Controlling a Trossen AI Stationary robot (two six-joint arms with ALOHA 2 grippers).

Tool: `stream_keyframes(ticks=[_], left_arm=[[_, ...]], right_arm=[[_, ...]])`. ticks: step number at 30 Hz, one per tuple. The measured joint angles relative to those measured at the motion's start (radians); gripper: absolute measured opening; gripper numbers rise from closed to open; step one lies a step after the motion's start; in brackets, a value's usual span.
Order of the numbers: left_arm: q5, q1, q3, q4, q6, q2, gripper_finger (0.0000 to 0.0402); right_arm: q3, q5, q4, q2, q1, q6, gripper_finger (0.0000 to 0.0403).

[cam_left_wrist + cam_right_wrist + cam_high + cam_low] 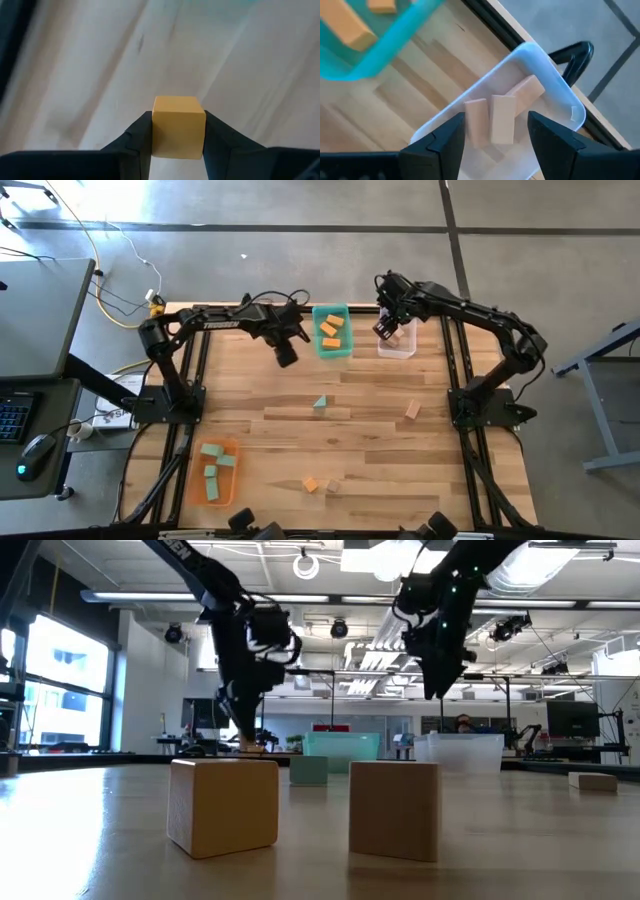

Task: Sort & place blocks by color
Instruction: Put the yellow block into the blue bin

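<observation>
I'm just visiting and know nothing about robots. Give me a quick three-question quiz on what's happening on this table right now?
1. True or false: the left gripper is shut on an orange cube.
2. Which bin does the right gripper hover over? A) the orange bin B) the teal bin C) the clear bin
3. Fill in: the blocks lying in the clear bin, like this tan bar, are ____ in colour.

Key: 1 true; 2 C; 3 tan, plain wood. The right gripper's fingers are open above the bin.
</observation>
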Motion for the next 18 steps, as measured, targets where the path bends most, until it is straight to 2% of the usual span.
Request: stream_keyframes(ticks=[4, 13, 18], left_arm=[[0.025, -0.024, 0.045, 0.045, -0.001, -0.024, 0.0102], [0.185, -0.050, 0.084, 0.330, 0.010, -0.033, 0.0102], [0.189, -0.055, 0.084, 0.424, 0.014, -0.033, 0.0102]], right_arm=[[0.000, -0.001, 0.002, -0.041, 0.019, 0.002, 0.0201], [0.000, -0.001, 0.004, -0.066, 0.039, 0.003, 0.0201], [0.000, 0.000, 0.013, -0.066, 0.038, 0.011, 0.0201]])
